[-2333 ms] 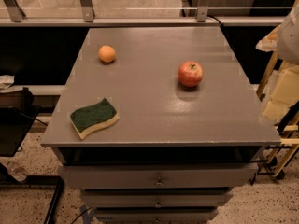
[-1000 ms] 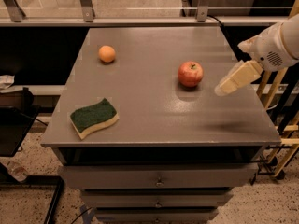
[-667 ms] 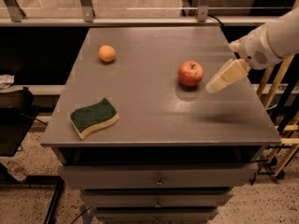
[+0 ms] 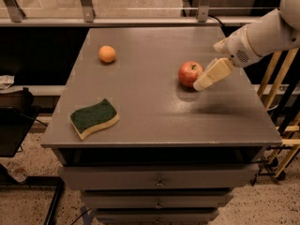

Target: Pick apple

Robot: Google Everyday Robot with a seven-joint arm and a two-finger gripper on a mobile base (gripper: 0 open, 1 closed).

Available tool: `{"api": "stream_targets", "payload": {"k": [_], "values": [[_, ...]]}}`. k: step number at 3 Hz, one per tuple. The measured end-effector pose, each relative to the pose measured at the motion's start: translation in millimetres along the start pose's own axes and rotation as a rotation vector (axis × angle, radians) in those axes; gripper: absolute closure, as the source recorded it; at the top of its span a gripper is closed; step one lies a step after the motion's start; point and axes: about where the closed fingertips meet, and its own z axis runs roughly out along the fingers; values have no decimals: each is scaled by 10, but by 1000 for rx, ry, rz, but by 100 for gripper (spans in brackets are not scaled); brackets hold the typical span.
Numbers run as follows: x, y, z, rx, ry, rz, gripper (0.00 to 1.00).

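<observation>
Pincer point(image 4: 200, 83) now closer, just beside apple point(image 4: 189, 73)

Round red apple w/ yellowish patches point(image 4: 190, 73) is sitting on the grey metal table point(image 4: 154, 121), R of centre. Cream two-finger gripper point(image 4: 206, 78) is hanging just beside it on its R. Small round orange fruit point(image 4: 107, 54) is lying back-L. Green-and-yellow wavy sponge point(image 4: 93, 118) is lying front-L, nr the edge.
</observation>
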Motion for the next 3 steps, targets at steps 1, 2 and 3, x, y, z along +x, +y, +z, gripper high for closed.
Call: {"api": "stream_targets", "payload": {"k": [1, 2, 3], "values": [[-58, 31, 190, -47, -7, -7, 0], [-48, 69, 381, -102, -15, 1, 0], [-45, 121, 512, -143, -31, 4, 18]]}}
